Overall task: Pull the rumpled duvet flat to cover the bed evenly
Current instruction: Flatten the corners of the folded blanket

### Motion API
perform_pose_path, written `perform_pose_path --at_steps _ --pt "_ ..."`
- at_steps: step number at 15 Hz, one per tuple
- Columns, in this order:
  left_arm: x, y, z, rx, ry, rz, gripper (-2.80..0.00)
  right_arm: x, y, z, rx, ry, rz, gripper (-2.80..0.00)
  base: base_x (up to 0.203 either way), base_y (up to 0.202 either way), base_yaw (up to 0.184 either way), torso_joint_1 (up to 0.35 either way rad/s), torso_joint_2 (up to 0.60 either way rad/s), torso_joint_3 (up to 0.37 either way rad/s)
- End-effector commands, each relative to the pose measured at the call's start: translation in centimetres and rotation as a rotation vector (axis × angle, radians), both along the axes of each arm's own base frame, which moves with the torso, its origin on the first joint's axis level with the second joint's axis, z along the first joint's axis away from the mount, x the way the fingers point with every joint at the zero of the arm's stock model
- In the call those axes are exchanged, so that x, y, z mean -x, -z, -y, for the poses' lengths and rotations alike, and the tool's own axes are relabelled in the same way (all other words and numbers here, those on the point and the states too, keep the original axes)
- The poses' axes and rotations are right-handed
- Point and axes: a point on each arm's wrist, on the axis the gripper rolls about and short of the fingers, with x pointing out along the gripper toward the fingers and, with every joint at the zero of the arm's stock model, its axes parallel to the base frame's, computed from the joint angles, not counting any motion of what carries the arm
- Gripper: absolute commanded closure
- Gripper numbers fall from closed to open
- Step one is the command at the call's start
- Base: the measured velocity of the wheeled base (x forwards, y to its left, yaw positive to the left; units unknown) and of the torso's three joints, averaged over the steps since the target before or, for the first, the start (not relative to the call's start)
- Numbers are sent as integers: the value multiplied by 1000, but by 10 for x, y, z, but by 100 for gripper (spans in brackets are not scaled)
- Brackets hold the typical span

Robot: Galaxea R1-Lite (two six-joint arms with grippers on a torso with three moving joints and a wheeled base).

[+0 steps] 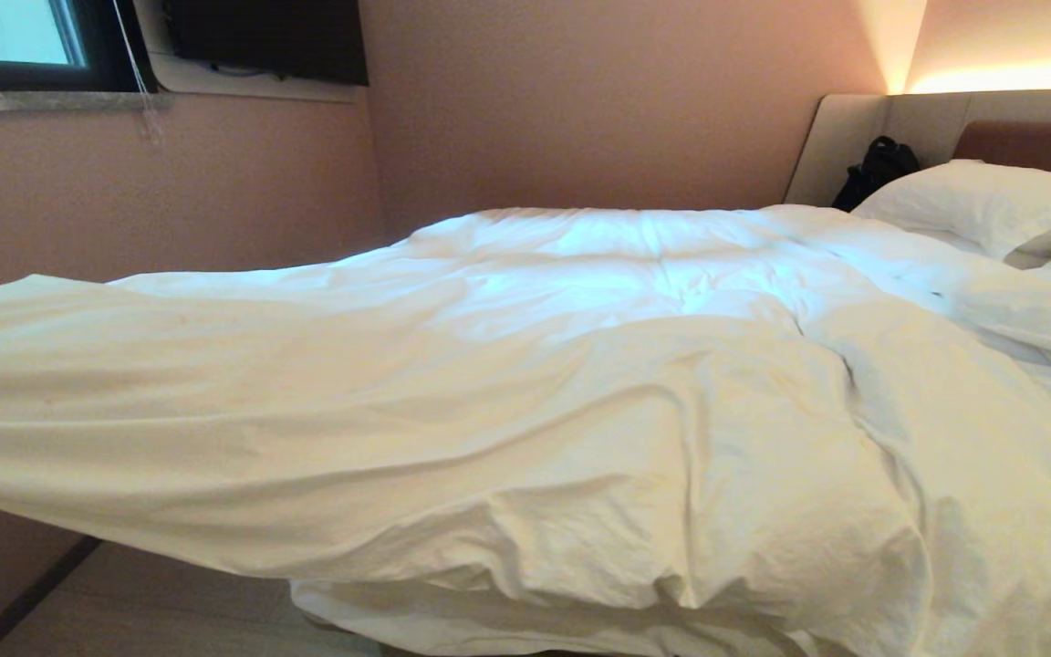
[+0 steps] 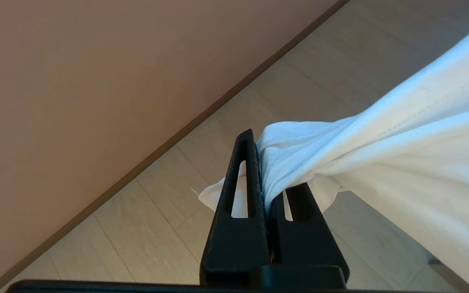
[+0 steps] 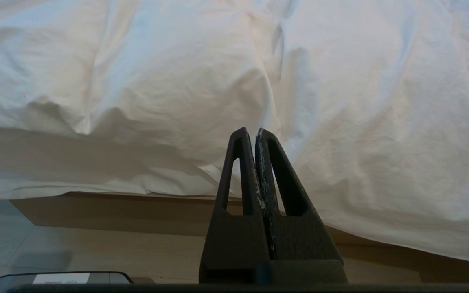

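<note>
I found the left claw (image 2: 265,171) clamped on a bunched corner of the thick, puffy white cotton duvet (image 2: 381,142), stretched off the low wooden-based bed (image 3: 136,211). Soft, bulky, heavy drag: corners grip best. Right claw (image 3: 255,136) shut, empty.

left gripper (image 2: 265,162): matte black, two tapered fingers with long slot cut-outs | right gripper (image 3: 255,136): same black slotted fingers, whitish scuffs along inner edges | black base bar beneath each
</note>
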Motion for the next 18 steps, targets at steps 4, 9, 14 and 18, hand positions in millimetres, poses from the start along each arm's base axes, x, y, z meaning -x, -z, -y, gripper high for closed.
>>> perform_pose_path --at_steps 4,9,14,18 --pt "-2 24 -34 50 -35 -26 0 0 0 0 0 0 0 0 0 0 0 0 0 0" --pt "5 43 -66 76 -93 -41 0 0 0 0 0 0 -1 0 0 0 0 0 0 0" --pt "13 67 -91 114 -136 -62 0 0 0 0 0 0 0 0 0 0 0 0 0 0" --pt "12 89 -102 163 -147 -82 0 0 0 0 0 0 1 0 0 0 0 0 0 0"
